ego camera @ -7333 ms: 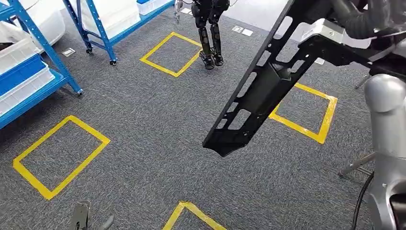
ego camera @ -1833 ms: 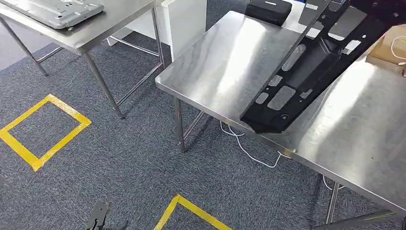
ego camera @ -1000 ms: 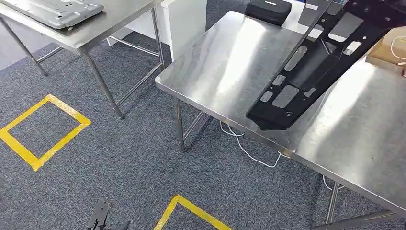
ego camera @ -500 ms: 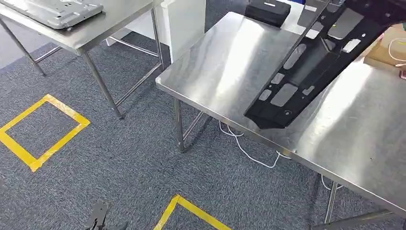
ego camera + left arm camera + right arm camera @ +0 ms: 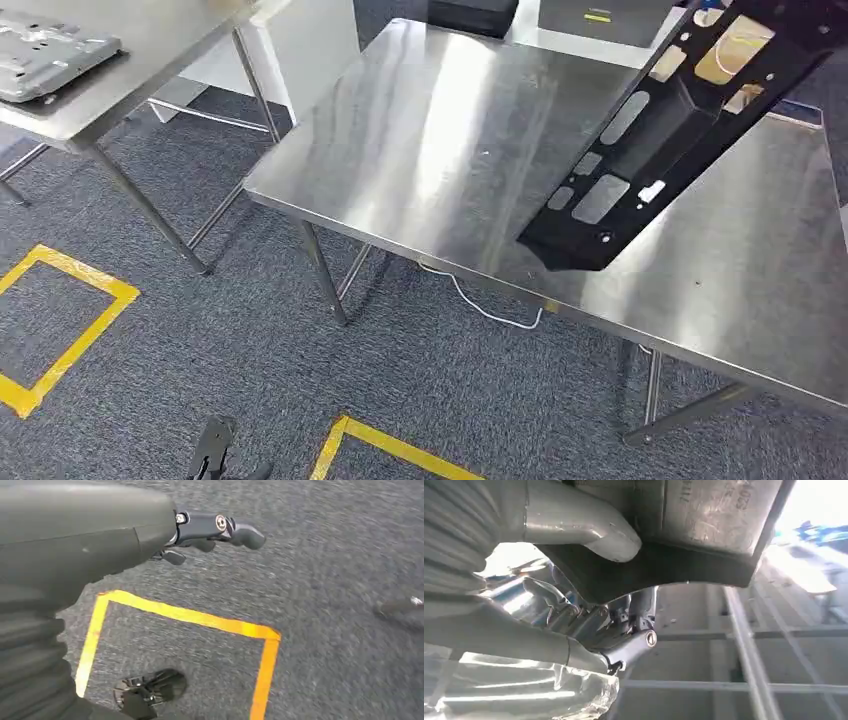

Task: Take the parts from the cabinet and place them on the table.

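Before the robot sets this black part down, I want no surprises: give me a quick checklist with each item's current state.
1. Black part held by the right hand: ok.
2. Part's lower tip over the steel table, not past its edge: ok.
3. Landing area beneath the part bare: ok.
4. Part level for laying flat: not ok, steeply tilted.
5. Left hand out of the way, low over the carpet: ok.
6. Firmness of the fingers' grip: cannot tell.

Left hand [image 5: 210, 530] hanging empty, above grey carpet [image 5: 325, 580], yellow tape square [image 5: 190, 617]
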Controlling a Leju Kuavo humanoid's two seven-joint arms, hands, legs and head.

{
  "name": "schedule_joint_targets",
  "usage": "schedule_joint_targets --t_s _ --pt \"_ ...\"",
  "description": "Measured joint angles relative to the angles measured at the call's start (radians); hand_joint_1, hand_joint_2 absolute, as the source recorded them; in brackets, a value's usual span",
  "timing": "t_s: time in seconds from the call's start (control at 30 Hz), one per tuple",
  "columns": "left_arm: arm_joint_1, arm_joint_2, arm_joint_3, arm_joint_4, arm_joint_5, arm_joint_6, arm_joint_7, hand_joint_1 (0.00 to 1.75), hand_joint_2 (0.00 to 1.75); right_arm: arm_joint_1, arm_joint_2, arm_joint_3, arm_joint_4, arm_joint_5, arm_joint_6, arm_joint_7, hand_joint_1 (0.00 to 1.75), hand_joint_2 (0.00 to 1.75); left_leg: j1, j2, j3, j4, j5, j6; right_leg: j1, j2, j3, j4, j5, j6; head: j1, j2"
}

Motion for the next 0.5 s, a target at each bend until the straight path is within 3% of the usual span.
schedule_joint_targets --t_s 0.07,0.1,0.13,0.17,0.2,0.23,0.27,0.3,0.33,0.4,0.43,0.47,0.5 --pt "0.003 0.001 0.0 0.0 0.0 0.0 0.003 0.0 1.75 0.008 0.005 0.003 0.0 -0.001 0.0 0.0 1.75 1.75 -0.002 -0.025 -0.089 0.166 -0.065 0.0 0.01 0.029 0.0 0.0 -0.002 -0.009 -0.002 0.0" --pt "0.003 0.001 0.0 0.0 0.0 0.0 0.003 0.0 1.75 0.012 0.006 0.006 0.0 -0.001 0.001 0.0 1.75 1.75 -0.003 -0.028 -0.116 0.207 -0.068 0.003 0.014 0.043 0.001 0.0 -0.002 -0.009 0.0 0.0" --pt "0.003 0.0 0.0 0.0 0.0 0.0 0.003 0.0 1.75 0.015 0.006 0.006 0.0 -0.001 0.002 0.0 1.75 1.75 -0.005 -0.028 -0.123 0.201 -0.047 0.01 0.018 0.059 0.002 0.0 0.0 -0.012 0.0 0.0" --pt "0.003 0.0 0.0 0.0 -0.001 0.0 0.003 0.0 1.75 0.015 0.007 0.008 0.0 -0.001 0.003 0.0 1.75 1.75 -0.008 -0.031 -0.109 0.152 -0.005 0.019 0.022 0.074 0.003 0.0 -0.001 -0.012 -0.001 0.0" --pt "0.003 0.0 0.0 0.0 -0.002 0.0 0.003 0.0 1.75 0.013 0.008 0.008 0.0 0.0 0.004 0.001 1.75 1.75 -0.011 -0.039 -0.075 0.069 0.047 0.031 0.025 0.089 0.004 0.0 -0.001 -0.012 -0.001 0.0" --pt "0.003 0.002 0.0 0.0 -0.002 0.0 0.003 0.0 1.75 0.012 0.009 0.008 0.0 0.0 0.006 0.001 1.75 1.75 -0.015 -0.07 -0.036 -0.024 0.097 0.048 0.026 0.103 0.005 0.0 0.0 -0.012 -0.001 0.0" --pt "0.003 0.005 0.0 0.0 -0.001 0.0 0.003 0.0 1.75 0.014 0.011 0.009 0.0 0.001 0.009 0.002 1.75 1.75 -0.017 -0.134 -0.012 -0.078 0.109 0.071 0.02 0.115 0.004 0.0 0.0 -0.012 0.0 0.0" --pt "0.005 0.006 -0.001 0.001 -0.002 0.0 0.003 0.0 1.75 0.009 0.014 0.012 0.0 0.003 0.013 0.002 1.75 1.75 -0.015 -0.133 -0.005 -0.09 0.107 0.073 0.033 0.127 -0.001 0.001 0.0 -0.011 0.006 0.0" --pt "0.004 0.006 -0.001 0.001 -0.002 0.0 0.003 0.0 1.75 0.009 0.019 0.016 0.001 0.006 0.02 0.002 1.75 1.75 -0.021 -0.12 0.001 -0.091 0.102 0.071 0.019 0.138 -0.004 0.0 0.001 -0.008 -0.004 0.0" --pt "-0.001 0.005 -0.001 0.001 -0.005 0.0 0.003 0.0 1.75 0.002 0.021 0.024 0.0 0.009 0.026 0.001 1.75 1.75 -0.026 -0.096 0.006 -0.105 0.104 0.076 0.016 0.167 -0.006 -0.012 0.009 0.008 -0.006 0.0" --pt "-0.002 0.001 -0.001 0.001 -0.007 0.0 0.003 0.0 1.75 -0.002 0.021 0.025 0.0 0.009 0.029 -0.001 1.75 1.75 -0.007 -0.074 0.025 -0.138 0.12 0.068 0.033 0.16 -0.011 -0.009 0.009 0.009 -0.006 0.0" --pt "-0.004 0.003 -0.001 0.0 -0.009 0.0 0.003 0.0 1.75 -0.013 0.026 0.028 0.0 0.011 0.033 -0.001 1.75 1.75 -0.015 -0.066 0.035 -0.154 0.125 0.062 0.031 0.084 -0.022 0.01 -0.002 0.01 -0.001 0.0" --pt "-0.003 0.002 -0.001 0.0 -0.01 0.0 0.003 0.0 1.75 -0.029 0.035 0.035 0.002 0.014 0.043 -0.001 1.75 1.75 -0.014 -0.052 0.037 -0.156 0.126 0.065 0.031 0.04 -0.048 0.064 -0.032 0.006 0.01 0.0"
